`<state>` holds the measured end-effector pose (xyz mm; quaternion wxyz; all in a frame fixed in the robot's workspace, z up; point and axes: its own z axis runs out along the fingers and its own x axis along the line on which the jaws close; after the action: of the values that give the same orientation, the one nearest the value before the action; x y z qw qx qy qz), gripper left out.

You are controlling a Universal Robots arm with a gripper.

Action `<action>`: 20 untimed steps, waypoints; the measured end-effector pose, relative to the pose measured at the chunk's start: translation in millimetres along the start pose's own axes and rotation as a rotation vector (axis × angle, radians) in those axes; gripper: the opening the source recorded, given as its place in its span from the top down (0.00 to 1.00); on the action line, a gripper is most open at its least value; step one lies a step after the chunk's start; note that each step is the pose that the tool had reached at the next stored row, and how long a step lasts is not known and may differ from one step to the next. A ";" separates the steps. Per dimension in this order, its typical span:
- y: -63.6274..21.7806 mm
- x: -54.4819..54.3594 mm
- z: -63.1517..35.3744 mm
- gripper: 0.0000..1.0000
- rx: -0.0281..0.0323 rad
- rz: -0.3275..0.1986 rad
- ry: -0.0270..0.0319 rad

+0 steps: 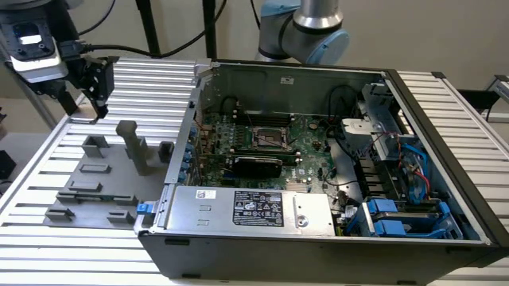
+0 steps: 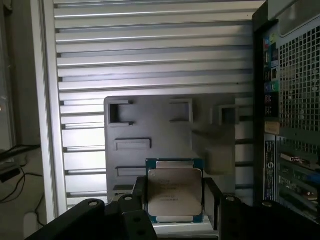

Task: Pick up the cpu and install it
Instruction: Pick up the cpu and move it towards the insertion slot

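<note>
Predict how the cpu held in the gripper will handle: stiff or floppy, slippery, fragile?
The cpu looks like a flat metal-topped plate, so probably stiff and fairly light. Its smooth silvery lid may be slippery; the gripper holds it by the edges. Its thin green board rim suggests it is likely fragile if knocked.

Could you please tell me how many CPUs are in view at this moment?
1: the cpu, held in the gripper, outside the computer case. Others may be hidden.

Square silver-topped cpu point(image 2: 174, 192), clamped by its sides.
</note>
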<state>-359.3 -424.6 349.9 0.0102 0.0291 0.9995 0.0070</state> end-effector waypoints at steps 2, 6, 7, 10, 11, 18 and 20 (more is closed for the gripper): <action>0.8 -9.2 -2.4 0.45 0.0000 0.000 0.0002; 2.5 -27.6 -6.7 0.45 -0.0002 0.000 0.0002; 2.9 -31.9 -7.7 0.45 -0.0003 0.000 0.0002; 4.1 -45.7 -11.0 0.45 -0.0005 0.000 0.0003; 4.5 -50.2 -12.0 0.45 -0.0006 0.000 0.0003; 7.4 -82.1 -18.9 0.45 -0.0009 0.000 0.0005; 8.1 -91.2 -20.7 0.45 -0.0010 0.000 0.0005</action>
<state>-268.3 -422.1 372.5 0.0100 0.0291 0.9995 0.0075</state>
